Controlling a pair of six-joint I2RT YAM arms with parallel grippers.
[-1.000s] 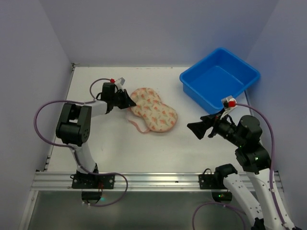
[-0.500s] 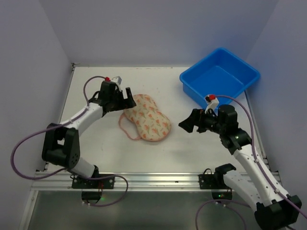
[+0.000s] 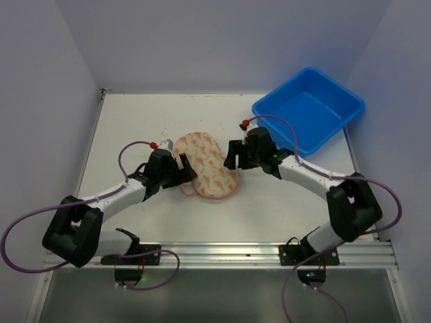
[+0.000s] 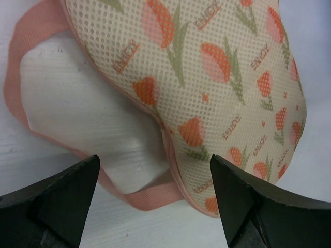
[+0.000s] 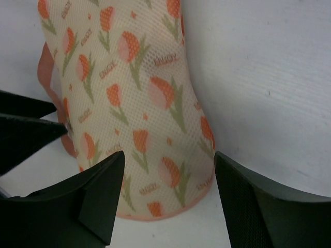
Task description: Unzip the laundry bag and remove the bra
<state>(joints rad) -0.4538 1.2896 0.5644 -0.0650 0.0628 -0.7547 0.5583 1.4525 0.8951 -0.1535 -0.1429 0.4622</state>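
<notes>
The laundry bag [image 3: 206,163], cream mesh with orange tulip print and pink trim, lies shut on the white table; the bra is hidden. Its pink loop handle [image 4: 149,198] lies flat at its near left side. My left gripper [image 3: 183,173] is open at the bag's near left edge, its jaws spanning the loop and the bag's rim [image 4: 154,161]. My right gripper [image 3: 233,154] is open at the bag's right side, its jaws straddling the rounded end of the bag [image 5: 169,155]. One left fingertip [image 5: 31,126] shows in the right wrist view. Neither gripper holds anything.
A blue plastic tub [image 3: 333,128] stands at the back right of the table [image 3: 135,121], just behind the right arm. Purple cables trail from both arms. Grey walls close in the left, back and right sides.
The left gripper let go at the bag's far left end, opened and swung round to its near left edge. The right arm reached left to the bag. The bag turned slightly.
</notes>
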